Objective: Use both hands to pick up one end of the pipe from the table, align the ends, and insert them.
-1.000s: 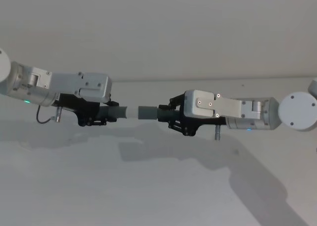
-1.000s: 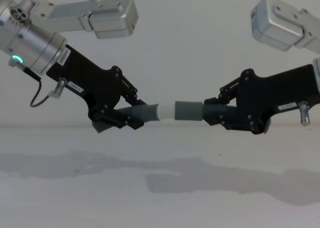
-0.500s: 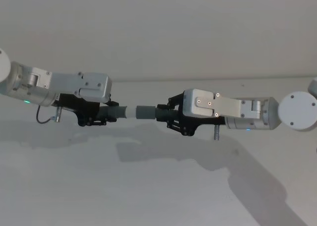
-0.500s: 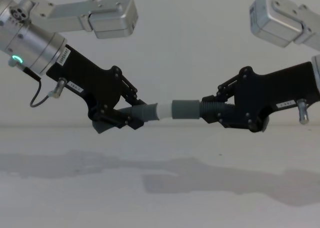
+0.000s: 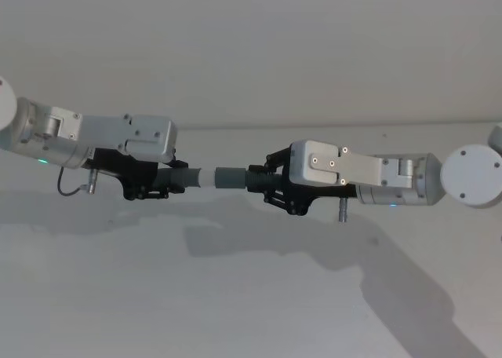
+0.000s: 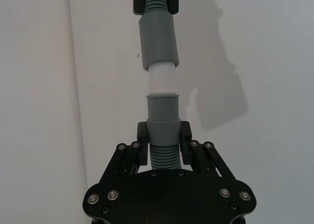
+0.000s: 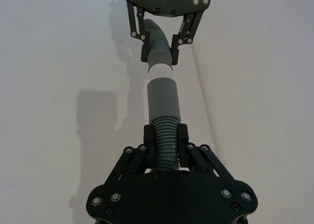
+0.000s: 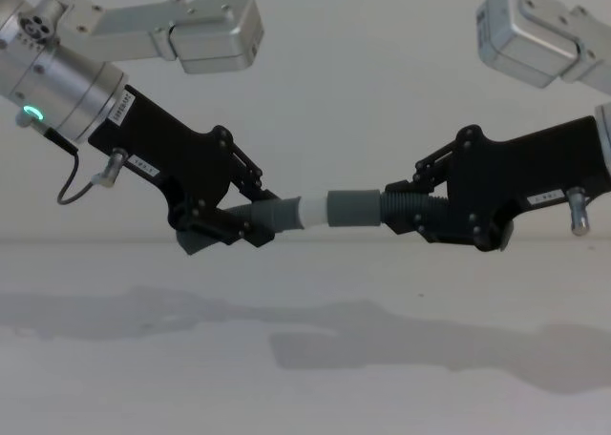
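Two pipe halves are hanging in the air above the table (image 5: 251, 295). In the head view your left gripper (image 5: 161, 184) is clamping one piece and your right gripper (image 5: 271, 187) the other, tips meeting mid-scene.

In the chest view the left piece (image 8: 277, 213) is tilting up toward the right piece (image 8: 358, 209), so pushing now is risking a jam or slip.

In the left wrist view the white tip (image 6: 162, 78) is entering the grey mouth (image 6: 158, 37); how deep is hidden.

In the right wrist view the ribbed part (image 7: 166, 140) is half hidden between the jaws.
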`<act>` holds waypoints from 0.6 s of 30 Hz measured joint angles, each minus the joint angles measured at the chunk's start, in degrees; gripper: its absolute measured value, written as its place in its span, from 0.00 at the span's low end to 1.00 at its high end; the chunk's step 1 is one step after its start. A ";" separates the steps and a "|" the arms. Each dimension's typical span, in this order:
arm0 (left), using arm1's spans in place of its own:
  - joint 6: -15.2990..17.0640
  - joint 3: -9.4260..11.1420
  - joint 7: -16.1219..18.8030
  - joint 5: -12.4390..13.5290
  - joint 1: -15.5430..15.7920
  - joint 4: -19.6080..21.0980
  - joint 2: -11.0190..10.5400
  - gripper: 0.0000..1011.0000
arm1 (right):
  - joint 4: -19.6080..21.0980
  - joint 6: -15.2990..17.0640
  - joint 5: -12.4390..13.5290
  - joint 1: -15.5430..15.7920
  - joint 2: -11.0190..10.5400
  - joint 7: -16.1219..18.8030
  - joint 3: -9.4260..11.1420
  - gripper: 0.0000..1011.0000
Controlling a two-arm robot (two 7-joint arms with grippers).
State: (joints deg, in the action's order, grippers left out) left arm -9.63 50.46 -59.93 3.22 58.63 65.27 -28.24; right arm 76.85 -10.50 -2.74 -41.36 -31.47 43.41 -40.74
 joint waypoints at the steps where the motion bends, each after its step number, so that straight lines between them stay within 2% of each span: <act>1: 0.00 0.00 0.00 0.00 0.00 0.00 0.00 0.33 | 0.00 0.00 0.00 0.00 0.00 0.00 0.00 0.23; 18: 0.00 0.00 0.00 0.00 0.00 0.00 0.00 0.33 | 0.10 0.07 0.04 0.01 0.00 0.00 0.00 0.24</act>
State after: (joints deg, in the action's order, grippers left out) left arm -9.63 50.45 -59.94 3.22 58.63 65.27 -28.25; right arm 76.95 -10.43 -2.70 -41.35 -31.48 43.41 -40.74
